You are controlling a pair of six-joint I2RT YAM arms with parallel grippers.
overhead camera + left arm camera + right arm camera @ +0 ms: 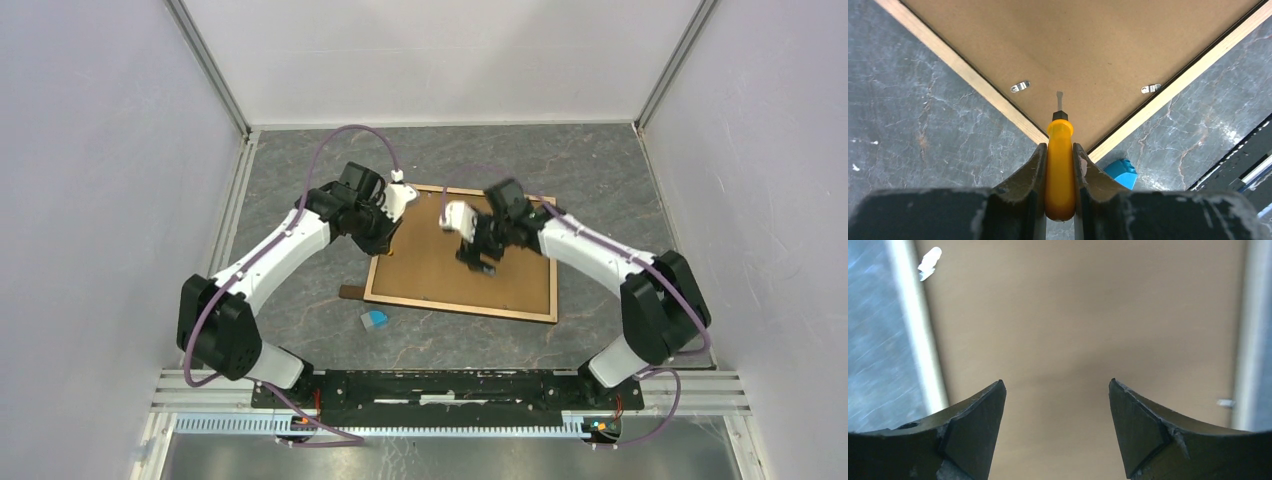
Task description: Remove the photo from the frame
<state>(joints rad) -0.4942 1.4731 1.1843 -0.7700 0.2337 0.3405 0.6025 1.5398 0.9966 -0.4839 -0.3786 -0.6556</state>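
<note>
At a corner of the frame (385, 293), left hand (1060, 148) clamps an orange screwdriver (1059, 175); right hand (1055, 390) gapes above its backing board (1088, 315).

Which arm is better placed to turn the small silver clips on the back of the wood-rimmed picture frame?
Left. The left gripper clamps a yellow-handled screwdriver, tip near the silver clips. The right gripper hangs open and empty.

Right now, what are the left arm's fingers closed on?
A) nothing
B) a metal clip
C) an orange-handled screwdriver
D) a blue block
C: the left wrist view shows the left fingers pressed on both sides of the orange-handled screwdriver, its tip over the back of the frame.
</note>
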